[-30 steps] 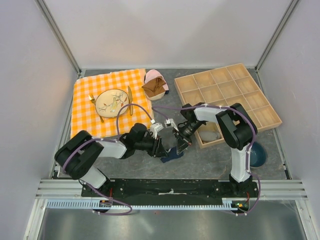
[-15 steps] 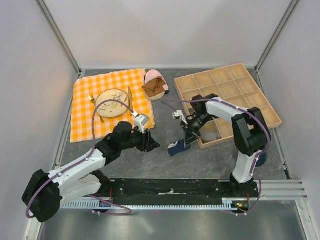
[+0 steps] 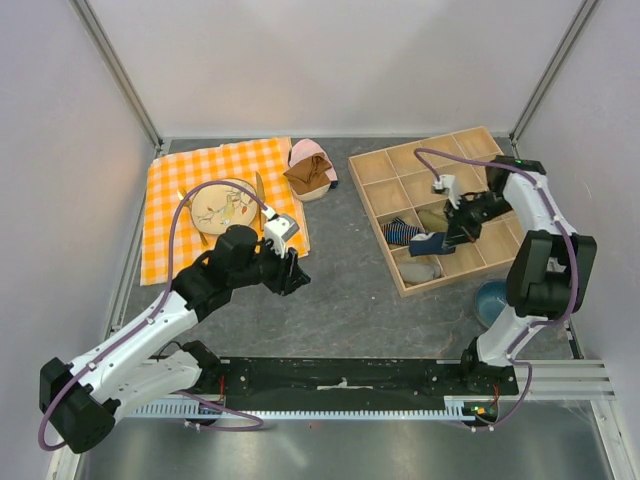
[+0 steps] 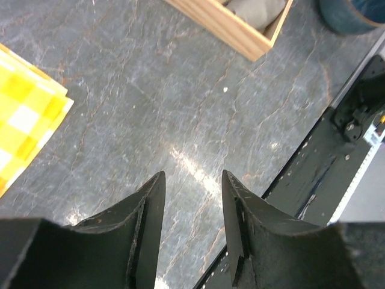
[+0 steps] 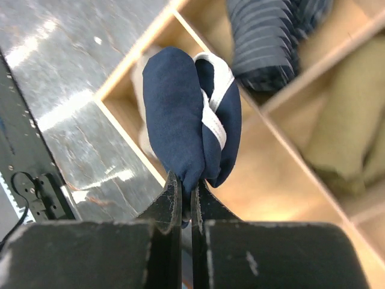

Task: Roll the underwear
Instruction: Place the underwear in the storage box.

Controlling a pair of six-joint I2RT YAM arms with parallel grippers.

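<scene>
L arm stretched fwd high over table, elbow bent. Left gripper (image 3: 287, 270) sits just off the near-right corner of the orange checked cloth (image 3: 170, 235). Its fingers (image 4: 150, 211) are part-spread w/ nothing between, only bare tabletop under them. R arm reaches up and over, wrist bent back toward centre. Right gripper (image 3: 447, 237) is over the wooden divider tray (image 3: 410, 158), fingers pinched tight on the underwear (image 5: 180, 120). The navy bundle w/ white trim is folded over itself and hangs from the tips over the tray's near-left cells. Can't tell if it touches the wood. Beside it in the tray: striped dark roll (image 3: 400, 232), olive cloth (image 3: 432, 217), grey cloth (image 3: 422, 268).

Surface is a grey stone-look table (image 3: 340, 300) w/ plain white walls round it. Plate (image 3: 222, 205) sits on the checked cloth. Brown and pink garments (image 3: 310, 172) lie just beside the cloth's far-right corner. Blue bowl (image 3: 492, 300) is near R arm base.

Vs 1 s ago: both grippers met at the underwear on the table. Half a sec ago R had it at the tray's near-left edge; now it's further in over the tray. L has backed off slightly toward the cloth.
</scene>
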